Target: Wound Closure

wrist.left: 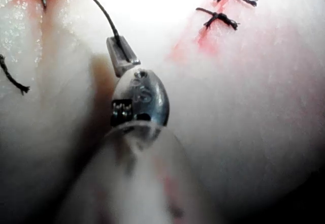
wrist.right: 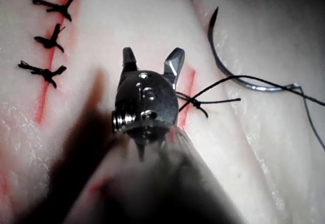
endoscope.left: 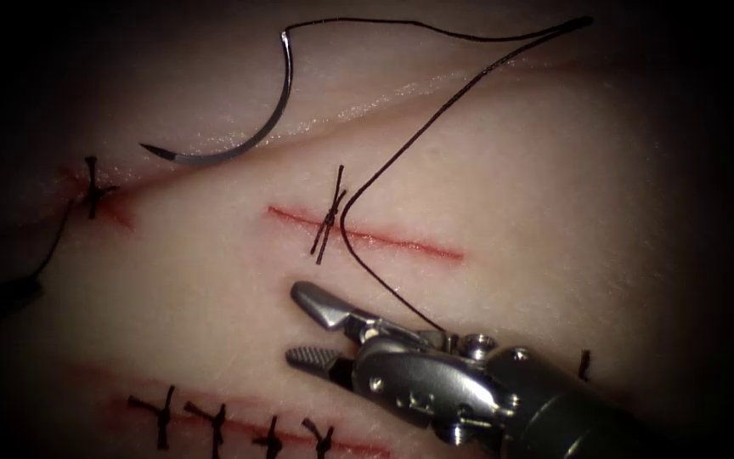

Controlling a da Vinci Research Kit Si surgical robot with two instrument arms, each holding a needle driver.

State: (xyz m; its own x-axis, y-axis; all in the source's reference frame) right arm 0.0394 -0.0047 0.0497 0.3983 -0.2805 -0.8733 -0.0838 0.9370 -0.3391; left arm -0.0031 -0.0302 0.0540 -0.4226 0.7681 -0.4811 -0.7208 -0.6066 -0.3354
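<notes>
Above the cut, on the upper fold of the tissue, the needle lies free, its point toward the endoscope view's left and its whole curve resting on the surface, not in the tissue and held by neither tool. From its blunt end the thread arcs off to the right, doubles back down across the tissue, crosses the cut just right of a knotted stitch and runs on to the right end effector. That tool comes in from the lower right and sits below the cut with its jaws spread apart and nothing between them; the thread passes behind its wrist. In the left wrist view the left end effector has its jaws pressed together on a strand of thread that leads away over the tissue. A row of finished stitches closes another red line along the lower edge of the endoscope view, and a single stitch sits far left.
</notes>
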